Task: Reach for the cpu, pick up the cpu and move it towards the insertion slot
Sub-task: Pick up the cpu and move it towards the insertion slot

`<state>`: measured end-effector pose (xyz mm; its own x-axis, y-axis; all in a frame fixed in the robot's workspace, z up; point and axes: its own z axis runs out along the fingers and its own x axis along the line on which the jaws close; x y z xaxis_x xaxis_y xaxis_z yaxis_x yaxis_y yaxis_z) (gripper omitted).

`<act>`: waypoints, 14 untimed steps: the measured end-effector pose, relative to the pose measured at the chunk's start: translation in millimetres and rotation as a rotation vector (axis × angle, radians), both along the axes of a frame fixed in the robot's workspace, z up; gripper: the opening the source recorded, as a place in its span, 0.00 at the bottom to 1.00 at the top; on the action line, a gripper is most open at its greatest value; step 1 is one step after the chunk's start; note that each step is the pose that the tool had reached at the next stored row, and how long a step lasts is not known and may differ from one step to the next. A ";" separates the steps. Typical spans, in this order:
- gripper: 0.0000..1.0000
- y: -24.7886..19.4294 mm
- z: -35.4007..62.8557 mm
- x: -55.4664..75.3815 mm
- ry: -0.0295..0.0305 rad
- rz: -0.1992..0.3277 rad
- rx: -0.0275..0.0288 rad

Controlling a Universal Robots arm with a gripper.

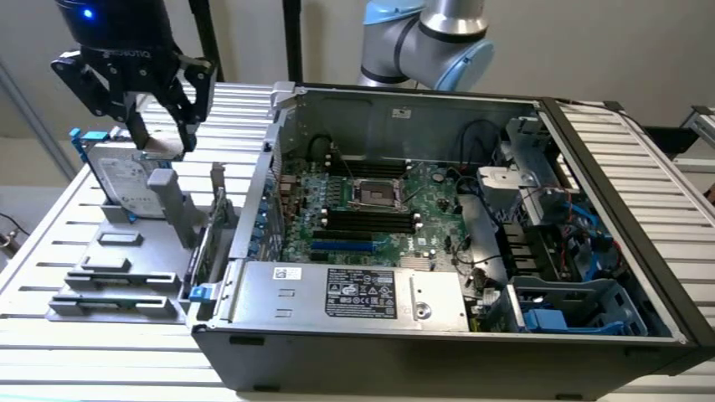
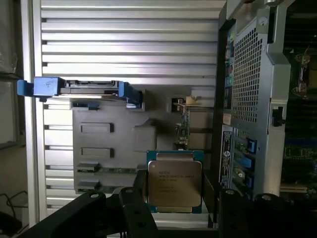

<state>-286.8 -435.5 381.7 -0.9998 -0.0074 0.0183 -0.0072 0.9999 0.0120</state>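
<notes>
Gripper (image 1: 160, 134): black, two-fingered, hanging over the grey parts holder at the exterior view's left, outside the computer case. In the wrist view its fingers (image 2: 132, 208) flank the chip on either side.
Jaws: clamped on the cpu, one finger against each opposite edge of the chip.
Cpu (image 2: 174, 183): small square chip with a silvery-beige metal top bearing printed text, held flat between the fingers. In the exterior view it shows as a pale sliver (image 1: 162, 151) at the fingertips, above the holder and just in front of the hard drive.
Parts holder (image 1: 134, 251): grey moulded fixture on the slatted metal table (image 1: 67, 352), with several shallow pockets and slots; it lies directly under the held chip.
Hard drive (image 1: 117, 180): silver with a blue frame, standing upright on edge in the holder, just beside the gripper.
Computer case (image 1: 447, 335): open, lying on its side on the table, to the exterior view's right of the holder; a grey power supply (image 1: 347, 293) with a label sits along its near edge.
Insertion slot (image 1: 377, 195): square socket with a shiny metal frame and dark centre on the green motherboard, well apart from the gripper and the cpu.
Memory slots (image 1: 369, 222): long narrow black strips just in front of the socket.
Arm (image 1: 430, 42): pale blue and silver joint behind the case.
</notes>
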 end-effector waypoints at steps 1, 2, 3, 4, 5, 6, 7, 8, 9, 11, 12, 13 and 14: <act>0.55 0.1 0.8 4.8 0.0000 0.000 0.0017; 0.55 0.2 1.5 9.1 0.0000 0.000 0.0032; 0.55 0.3 2.3 13.4 0.0001 0.000 0.0048; 0.55 0.4 3.0 17.8 0.0001 0.000 0.0063; 0.55 0.5 3.7 22.4 0.0000 0.000 0.0079; 0.55 0.5 4.4 26.8 0.0000 0.000 0.0094; 0.55 0.7 5.1 31.2 0.0000 0.000 0.0110; 0.55 0.8 5.8 35.6 0.0000 0.000 0.0123; 0.55 0.9 6.4 40.0 -0.0001 0.000 0.0137; 0.55 1.1 7.7 48.8 0.0000 0.000 0.0164; 0.55 1.2 8.2 53.5 0.0000 0.000 0.0180; 0.55 1.4 8.5 57.9 0.0000 0.000 0.0193; 0.55 1.5 8.7 62.2 0.0000 0.000 0.0205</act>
<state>-224.6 -434.0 390.4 -0.9998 -0.0078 0.0181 -0.0072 0.9994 0.0325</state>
